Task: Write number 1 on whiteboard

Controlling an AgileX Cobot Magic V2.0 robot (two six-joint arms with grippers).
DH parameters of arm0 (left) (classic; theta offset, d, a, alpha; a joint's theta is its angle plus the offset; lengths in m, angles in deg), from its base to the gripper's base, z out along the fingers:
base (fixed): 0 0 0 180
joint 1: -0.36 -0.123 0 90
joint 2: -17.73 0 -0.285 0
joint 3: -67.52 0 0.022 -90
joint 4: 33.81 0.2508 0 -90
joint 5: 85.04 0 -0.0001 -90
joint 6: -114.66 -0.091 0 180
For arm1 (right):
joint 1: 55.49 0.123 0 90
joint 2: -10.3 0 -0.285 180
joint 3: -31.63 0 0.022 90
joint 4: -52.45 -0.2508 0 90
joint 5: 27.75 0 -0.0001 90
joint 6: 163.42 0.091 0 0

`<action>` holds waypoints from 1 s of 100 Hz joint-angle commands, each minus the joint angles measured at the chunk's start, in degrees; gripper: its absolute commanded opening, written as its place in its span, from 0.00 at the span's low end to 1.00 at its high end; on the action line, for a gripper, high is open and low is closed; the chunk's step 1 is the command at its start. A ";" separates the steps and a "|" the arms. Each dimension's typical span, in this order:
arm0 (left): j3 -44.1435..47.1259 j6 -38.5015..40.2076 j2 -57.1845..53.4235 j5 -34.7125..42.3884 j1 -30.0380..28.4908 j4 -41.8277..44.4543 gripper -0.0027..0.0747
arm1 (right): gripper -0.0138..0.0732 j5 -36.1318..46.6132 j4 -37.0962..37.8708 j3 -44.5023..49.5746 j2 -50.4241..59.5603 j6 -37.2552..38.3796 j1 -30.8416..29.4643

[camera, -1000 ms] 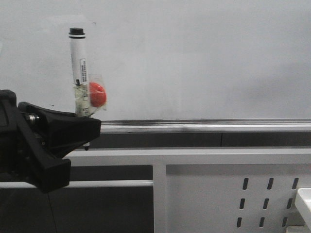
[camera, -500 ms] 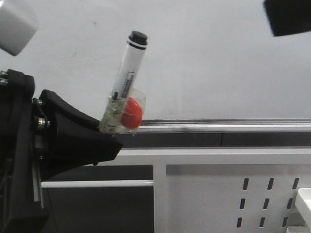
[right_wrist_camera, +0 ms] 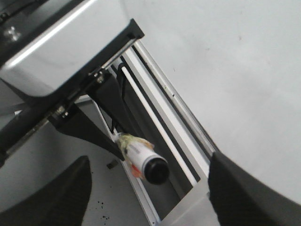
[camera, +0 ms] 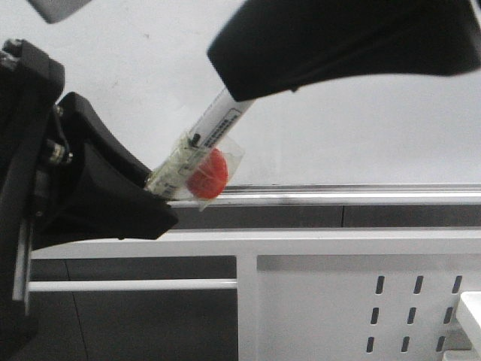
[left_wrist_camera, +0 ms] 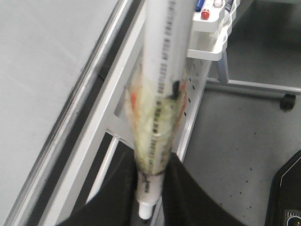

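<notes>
Front view: my left claw (camera: 154,197) pinches uncapped marker (camera: 197,148); right claw (right_wrist_camera: 146,188) spread around marker's back end, misaligned closing could knock it loose.

The left claw (camera: 154,192) reaches in from the left at rail height, its black fingers (left_wrist_camera: 117,197) clamped on the lower end of a tilted marker (camera: 203,143). The right claw (right_wrist_camera: 146,188) comes from the upper right, fingers spread wide to either side of the marker's back end.
</notes>
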 commanded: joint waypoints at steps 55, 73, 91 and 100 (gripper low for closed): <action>-2.68 0.61 -1.37 2.49 0.43 1.06 0.01 | 0.59 5.06 -0.19 -3.37 -4.96 -0.72 0.23; -2.68 0.61 -1.37 2.49 0.43 1.06 0.01 | 0.43 4.96 -0.19 -3.37 -4.96 -0.72 0.23; -2.68 0.61 -1.37 2.49 0.43 1.18 0.01 | 0.09 4.96 -0.19 -3.37 -4.96 -0.72 0.23; -2.68 0.61 -1.37 2.38 0.43 1.18 0.01 | 0.07 4.96 -0.19 -3.37 -4.96 -0.72 0.23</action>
